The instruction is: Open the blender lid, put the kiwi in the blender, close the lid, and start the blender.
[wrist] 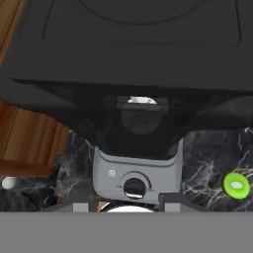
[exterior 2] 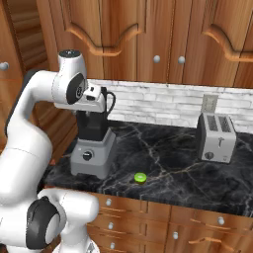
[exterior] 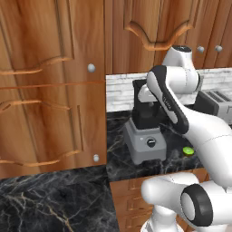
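From the right base view, the blender [exterior 2: 92, 148] stands at the left end of the dark marble table [exterior 2: 173, 153], its lid [wrist: 133, 39] closed on the jar. The claw [wrist: 127, 200] hovers in front of the jar, jaws partly apart and gripping nothing. The kiwi [exterior 2: 140, 177] lies on the table at the blender's four o'clock, and the toaster [exterior 2: 216, 138] stands well apart at three o'clock.

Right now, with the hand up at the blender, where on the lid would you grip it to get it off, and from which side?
By its edges, coming straight down from above. The lid is a flat square cap lying level on the jar rim, so two opposite sides suit the fingers. It has no knob that I can make out. The blender stands upright, so a straight lift should free it.
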Tool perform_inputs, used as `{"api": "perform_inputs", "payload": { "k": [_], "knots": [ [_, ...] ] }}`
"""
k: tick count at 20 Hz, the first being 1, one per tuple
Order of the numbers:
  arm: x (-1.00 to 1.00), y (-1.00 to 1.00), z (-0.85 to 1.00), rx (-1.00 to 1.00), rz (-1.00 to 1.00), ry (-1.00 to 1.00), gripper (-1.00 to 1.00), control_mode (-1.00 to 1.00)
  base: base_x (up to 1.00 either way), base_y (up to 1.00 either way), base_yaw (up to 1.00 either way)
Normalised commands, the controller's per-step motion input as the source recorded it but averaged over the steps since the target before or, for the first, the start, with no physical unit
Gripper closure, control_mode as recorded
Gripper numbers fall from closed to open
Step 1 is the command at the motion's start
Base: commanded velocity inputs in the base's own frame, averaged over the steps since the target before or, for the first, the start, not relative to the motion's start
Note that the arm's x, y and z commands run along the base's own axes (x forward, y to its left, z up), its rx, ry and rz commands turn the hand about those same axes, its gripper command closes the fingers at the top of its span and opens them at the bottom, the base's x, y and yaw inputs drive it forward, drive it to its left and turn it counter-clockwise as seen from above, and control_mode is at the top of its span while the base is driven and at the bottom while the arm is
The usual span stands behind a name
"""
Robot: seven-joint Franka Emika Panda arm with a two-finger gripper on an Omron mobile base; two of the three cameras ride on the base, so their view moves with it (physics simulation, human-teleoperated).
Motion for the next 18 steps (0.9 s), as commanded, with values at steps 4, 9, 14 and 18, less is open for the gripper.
{"api": "perform_inputs", "payload": {
  "k": [4, 9, 14, 18],
  "knots": [
    [-0.28, -0.4, 0.0, 0.05, -0.04, -0.22, -1.0, -1.0, 0.0, 0.0, 0.0],
    [-0.12, -0.98, 0.0, 0.12, -0.17, -0.21, -1.0, -1.0, 0.0, 0.0, 0.0],
    [0.13, 0.06, 0.45, 0.05, -0.2, -0.15, -1.0, -1.0, 0.0, 0.0, 0.0],
    [0.08, 0.53, 0.69, -0.04, -0.04, -0.07, -1.0, -1.0, 0.0, 0.0, 0.0]
  ]
}}
